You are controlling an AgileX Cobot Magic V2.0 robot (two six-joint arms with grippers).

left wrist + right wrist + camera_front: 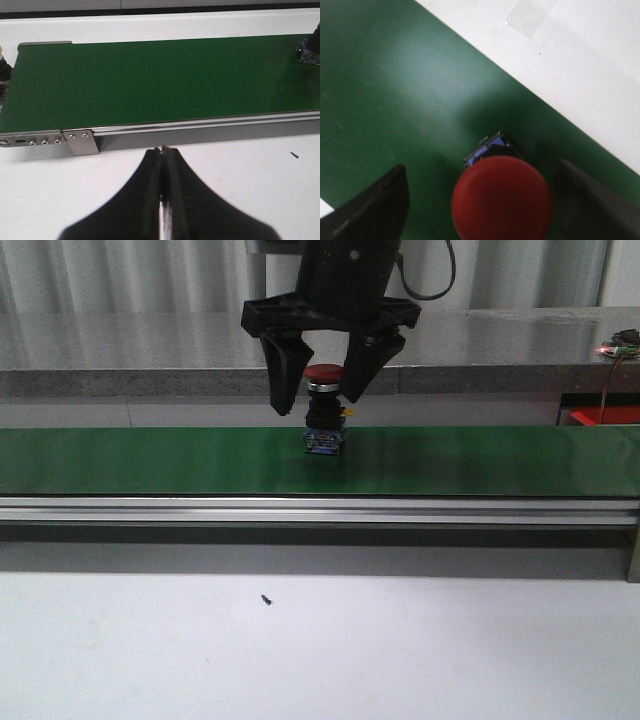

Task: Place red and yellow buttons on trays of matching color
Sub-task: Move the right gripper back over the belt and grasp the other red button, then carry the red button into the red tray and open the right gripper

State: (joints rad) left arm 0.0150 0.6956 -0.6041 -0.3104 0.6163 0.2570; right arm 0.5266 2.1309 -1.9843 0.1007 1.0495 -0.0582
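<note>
A red button [324,374] with a black body and blue base stands upright on the green conveyor belt [150,460]. My right gripper [318,405] is open and hangs over it, one finger on each side of the red cap, not touching. The right wrist view shows the cap [502,197] between the open fingers [375,210]. My left gripper [163,151] is shut and empty above the white table in front of the belt [150,80]. The button's base shows at the edge of the left wrist view [309,56]. No yellow button is clearly in view.
A red object [605,416], perhaps a tray, sits at the far right behind the belt. The belt's metal rail [300,510] runs along its front. A small black speck [266,599] lies on the white table. A dark, yellow-tipped thing [2,57] shows at the belt's end.
</note>
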